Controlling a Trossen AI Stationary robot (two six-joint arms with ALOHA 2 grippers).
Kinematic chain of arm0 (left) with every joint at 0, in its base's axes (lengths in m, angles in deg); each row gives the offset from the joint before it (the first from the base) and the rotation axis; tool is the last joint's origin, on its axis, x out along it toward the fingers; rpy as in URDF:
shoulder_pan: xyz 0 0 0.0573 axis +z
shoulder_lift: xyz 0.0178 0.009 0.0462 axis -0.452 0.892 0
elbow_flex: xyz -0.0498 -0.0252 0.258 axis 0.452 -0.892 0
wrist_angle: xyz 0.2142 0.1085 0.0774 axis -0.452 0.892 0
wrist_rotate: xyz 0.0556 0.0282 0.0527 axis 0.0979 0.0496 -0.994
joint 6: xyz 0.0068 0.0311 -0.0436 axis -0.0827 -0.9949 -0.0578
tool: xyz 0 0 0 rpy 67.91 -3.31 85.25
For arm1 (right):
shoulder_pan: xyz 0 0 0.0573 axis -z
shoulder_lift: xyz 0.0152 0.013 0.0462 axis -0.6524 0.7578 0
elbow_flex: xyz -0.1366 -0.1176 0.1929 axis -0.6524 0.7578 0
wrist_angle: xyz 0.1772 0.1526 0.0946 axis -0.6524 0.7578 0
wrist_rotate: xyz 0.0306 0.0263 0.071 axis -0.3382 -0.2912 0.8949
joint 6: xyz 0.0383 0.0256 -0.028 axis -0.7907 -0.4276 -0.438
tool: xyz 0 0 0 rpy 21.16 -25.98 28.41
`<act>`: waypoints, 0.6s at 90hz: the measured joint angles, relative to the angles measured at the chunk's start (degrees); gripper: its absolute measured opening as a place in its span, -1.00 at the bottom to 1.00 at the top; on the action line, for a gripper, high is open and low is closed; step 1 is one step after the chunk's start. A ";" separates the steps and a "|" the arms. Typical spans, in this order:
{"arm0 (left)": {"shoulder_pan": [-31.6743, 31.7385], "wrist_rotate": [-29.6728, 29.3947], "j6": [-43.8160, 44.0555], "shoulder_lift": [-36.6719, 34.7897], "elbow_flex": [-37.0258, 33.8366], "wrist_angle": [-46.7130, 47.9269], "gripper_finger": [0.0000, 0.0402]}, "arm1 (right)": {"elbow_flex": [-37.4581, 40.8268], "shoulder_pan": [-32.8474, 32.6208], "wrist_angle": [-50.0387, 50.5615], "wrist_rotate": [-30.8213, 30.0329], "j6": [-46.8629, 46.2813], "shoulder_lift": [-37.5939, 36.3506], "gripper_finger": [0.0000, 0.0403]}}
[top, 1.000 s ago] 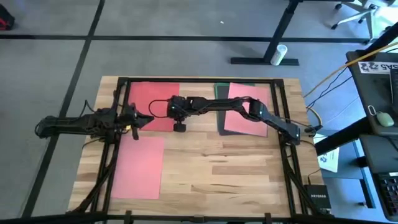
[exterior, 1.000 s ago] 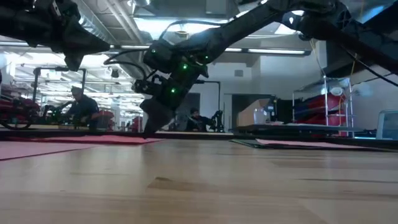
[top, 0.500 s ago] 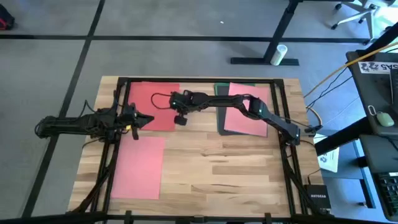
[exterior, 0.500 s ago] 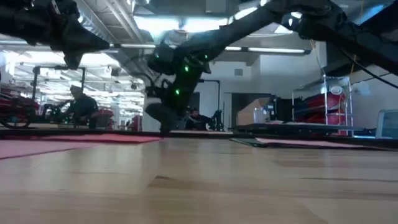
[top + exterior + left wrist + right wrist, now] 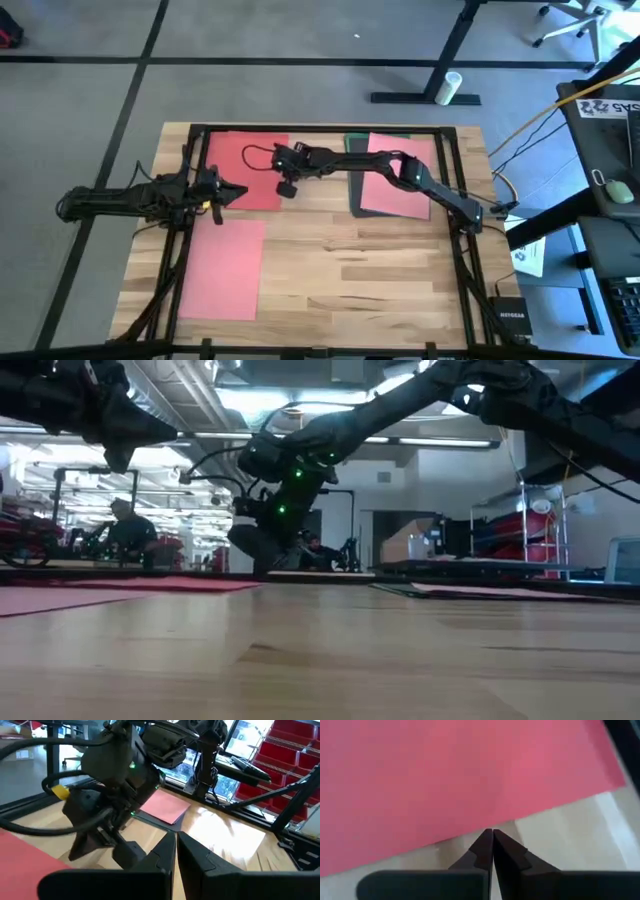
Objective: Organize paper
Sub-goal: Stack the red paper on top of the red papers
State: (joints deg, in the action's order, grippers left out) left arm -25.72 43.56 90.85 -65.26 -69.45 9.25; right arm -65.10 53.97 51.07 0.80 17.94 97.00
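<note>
A red sheet (image 5: 240, 165) lies flat at the table's far left, and a pink sheet (image 5: 222, 268) lies flat at the near left. At the far right another pink sheet (image 5: 398, 180) rests on dark sheets (image 5: 357, 150). My right gripper (image 5: 285, 190) is shut and reaches across from the right. It points down at the red sheet's right-hand edge (image 5: 470, 832). My left gripper (image 5: 238, 192) is shut and hovers level over the red sheet's near left part, pointing at the right gripper (image 5: 125, 852). My right gripper's shut tips (image 5: 492, 834) stand over bare wood just beside the red sheet's right-hand edge, pointing down on a slant from the table's right. I cannot tell whether they touch the sheet or the table.
Black frame rails (image 5: 320, 128) run along the table's far edge and both sides (image 5: 455, 230). The near right of the table (image 5: 380, 290) is bare wood. People sit in the room behind the table (image 5: 125, 535).
My right gripper has drawn a little toward the table's far edge along the red sheet's right-hand edge, staying shut. The sheets lie as before.
</note>
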 joint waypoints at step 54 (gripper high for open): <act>-0.02 0.05 -5.23 -0.02 7.32 4.74 -1.00 | -3.86 -2.46 9.84 -1.80 23.68 -0.11 -1.00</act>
State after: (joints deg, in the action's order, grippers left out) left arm -25.74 43.61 85.62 -65.28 -62.13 13.99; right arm -68.97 51.51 60.91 -1.00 41.62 96.89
